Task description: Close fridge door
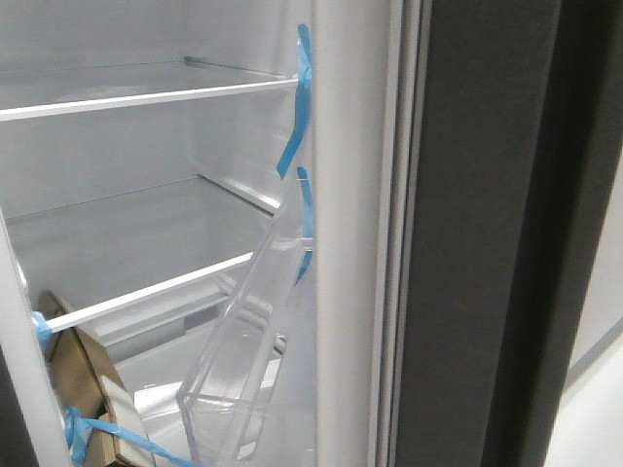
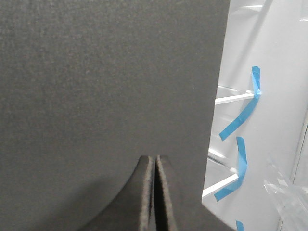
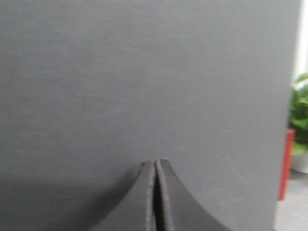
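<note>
Basically both claws are up against dark grey panels, fingers pressed together, holding nothing.

Left claw: shut flat, tips facing a matte dark panel that fills most of the left wrist view. Past that panel's edge you see the white lining with blue tape strips and shelf edges, so this looks like the fridge door, seen from its outer face. The door lies straight ahead of the left claw, long axis vertical; whether the tips touch it I cannot tell.

Right claw: also closed, facing another plain dark panel, no lining visible, only a green plant and a red object beyond its edge. Probably the twin panel, not certain.

Front view shows what the wrists don't: the open fridge interior, white shelves, a clear bin tilted out of place, a taped cardboard box low down, and a dark panel edge-on at right. No claw is visible there.

Judgement: the right arm seems to be at the door still to be shut, and the coming push would go into its flat face, toward the cabinet. The tilted bin could get in the way.
</note>
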Tool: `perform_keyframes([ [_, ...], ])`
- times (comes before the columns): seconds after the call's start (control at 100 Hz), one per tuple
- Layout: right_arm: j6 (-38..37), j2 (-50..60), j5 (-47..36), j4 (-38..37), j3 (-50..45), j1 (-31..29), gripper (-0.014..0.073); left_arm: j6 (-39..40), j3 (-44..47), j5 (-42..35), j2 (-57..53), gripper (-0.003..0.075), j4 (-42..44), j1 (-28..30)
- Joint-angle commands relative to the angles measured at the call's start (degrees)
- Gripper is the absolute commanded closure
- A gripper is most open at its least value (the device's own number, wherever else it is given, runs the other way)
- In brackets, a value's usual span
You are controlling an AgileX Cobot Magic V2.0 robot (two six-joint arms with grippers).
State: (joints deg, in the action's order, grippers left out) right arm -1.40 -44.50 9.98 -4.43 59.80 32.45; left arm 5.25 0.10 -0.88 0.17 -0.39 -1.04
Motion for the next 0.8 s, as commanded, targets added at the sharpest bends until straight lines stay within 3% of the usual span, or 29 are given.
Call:
perform_keyframes([
  [0.0, 0.0, 0.5, -3.9, -0.5, 1.9, 1.9, 0.0670, 0.2, 1.6, -4.4, 1.1, 0.0741, -0.1, -0.2],
  [0.36, 0.0, -2.4, -4.0, -0.5, 2.5, 6.6, 0.0670, 0.2, 1.6, -4.4, 1.1, 0.0741, -0.1, -0.2],
  [0.79, -0.4, -19.7, -4.0, 0.5, 16.5, 8.5, 0.0670, 0.2, 1.6, -4.4, 1.1, 0.0741, -0.1, -0.2],
])
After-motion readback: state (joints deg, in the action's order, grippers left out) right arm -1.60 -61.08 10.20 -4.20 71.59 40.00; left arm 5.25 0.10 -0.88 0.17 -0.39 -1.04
